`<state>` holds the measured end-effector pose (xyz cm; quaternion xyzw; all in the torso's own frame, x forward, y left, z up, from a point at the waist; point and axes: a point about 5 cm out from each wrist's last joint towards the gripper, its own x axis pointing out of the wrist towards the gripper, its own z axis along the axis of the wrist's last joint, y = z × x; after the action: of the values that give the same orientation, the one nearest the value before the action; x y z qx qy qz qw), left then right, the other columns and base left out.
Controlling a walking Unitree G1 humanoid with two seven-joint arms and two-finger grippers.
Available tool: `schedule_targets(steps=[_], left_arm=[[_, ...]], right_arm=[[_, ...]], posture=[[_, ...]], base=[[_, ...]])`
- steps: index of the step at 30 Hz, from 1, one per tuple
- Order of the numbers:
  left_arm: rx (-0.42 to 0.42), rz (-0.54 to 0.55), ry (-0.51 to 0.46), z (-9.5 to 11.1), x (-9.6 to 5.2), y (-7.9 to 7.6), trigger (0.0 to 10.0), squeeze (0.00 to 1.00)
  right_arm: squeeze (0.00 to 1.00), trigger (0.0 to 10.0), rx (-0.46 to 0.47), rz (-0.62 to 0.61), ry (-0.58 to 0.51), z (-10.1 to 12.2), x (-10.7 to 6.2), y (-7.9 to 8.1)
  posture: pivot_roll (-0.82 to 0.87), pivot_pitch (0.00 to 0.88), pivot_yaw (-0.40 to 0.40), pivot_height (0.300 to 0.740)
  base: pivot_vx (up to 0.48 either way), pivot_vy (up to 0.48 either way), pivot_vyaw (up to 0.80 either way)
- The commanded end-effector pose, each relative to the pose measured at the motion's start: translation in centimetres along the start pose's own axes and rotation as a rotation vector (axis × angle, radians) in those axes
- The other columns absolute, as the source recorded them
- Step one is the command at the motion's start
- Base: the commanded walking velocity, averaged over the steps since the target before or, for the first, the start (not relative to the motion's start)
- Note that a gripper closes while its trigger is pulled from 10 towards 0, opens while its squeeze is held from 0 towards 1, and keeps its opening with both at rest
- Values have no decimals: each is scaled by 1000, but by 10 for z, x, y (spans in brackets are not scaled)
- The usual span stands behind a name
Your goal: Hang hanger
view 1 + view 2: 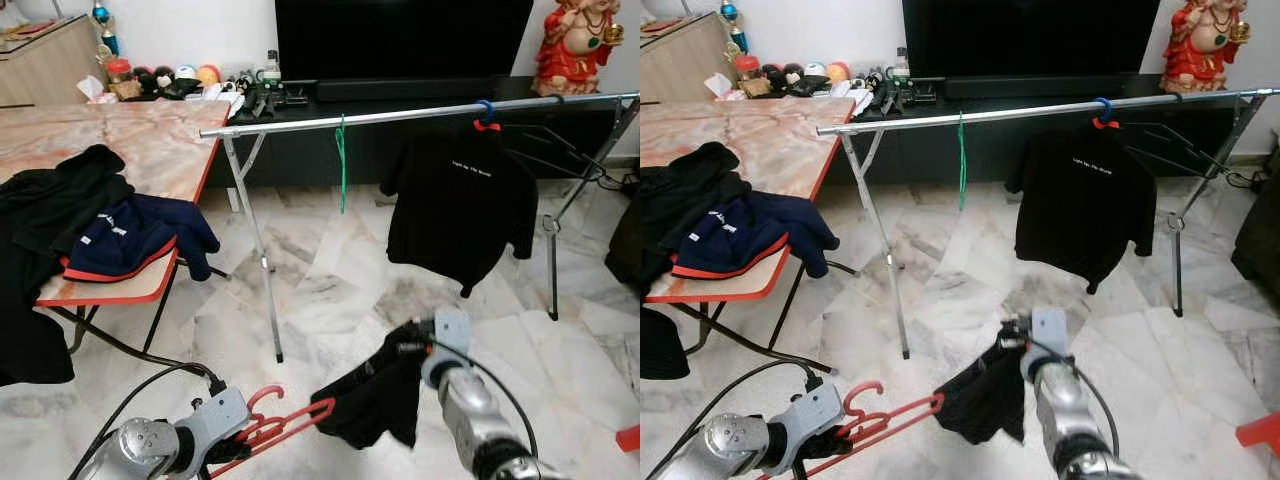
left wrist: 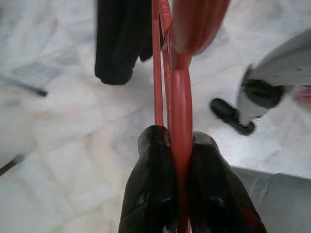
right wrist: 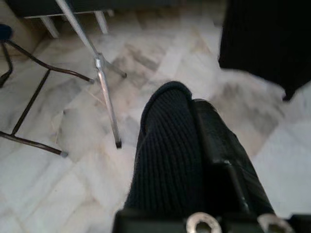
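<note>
Carry step: left end effector (image 1: 236, 438) clamps red hanger (image 1: 285, 420); right end effector (image 1: 405, 350) grips black garment (image 1: 375, 395); next, lift toward rail (image 1: 400, 116) at 12 o'clock.

Glossy red plastic hanger (image 2: 181, 97), ribbed, seemingly knitted dark cloth (image 3: 167, 155), shiny metal rail (image 1: 400, 116).

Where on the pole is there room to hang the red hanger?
The rail is bare from its left end to the green hanger, and again between that and the black T-shirt. Right of the shirt there is one empty dark hanger, with room beside it. The left gripper holds the red hanger; the right gripper holds a black garment.
</note>
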<state>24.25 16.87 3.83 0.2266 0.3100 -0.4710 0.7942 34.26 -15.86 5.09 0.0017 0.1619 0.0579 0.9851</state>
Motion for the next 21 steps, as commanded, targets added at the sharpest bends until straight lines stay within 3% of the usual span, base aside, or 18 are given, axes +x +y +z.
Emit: schedule_targets(steps=[1, 7, 8, 13, 21], left_arm=[[11, -43, 2, 4, 2, -1, 10000, 0], [19, -219, -10, 17, 9, -7, 10000, 0], [15, -206, -51, 27, 14, -2, 10000, 0], [-20, -173, -109, 41, 20, 6, 10000, 0], [-58, -144, -170, 55, 25, 10, 10000, 0]], right_arm=[[0, 10000, -36, 16, -37, 13, 4, 4], [0, 10000, -49, 21, -22, 19, 7, 8], [0, 10000, -47, 7, -5, 21, 9, 7], [0, 10000, -9, 11, 32, 20, 10, 11], [0, 10000, -3, 21, 71, 20, 12, 16]], posture=[[27, 0, 10, 740], [26, 0, -2, 740], [18, 3, -6, 740], [24, 14, -15, 740], [32, 23, -18, 740]], base=[[0, 0, 0], [0, 0, 0], [0, 0, 0], [0, 0, 0], [0, 0, 0]])
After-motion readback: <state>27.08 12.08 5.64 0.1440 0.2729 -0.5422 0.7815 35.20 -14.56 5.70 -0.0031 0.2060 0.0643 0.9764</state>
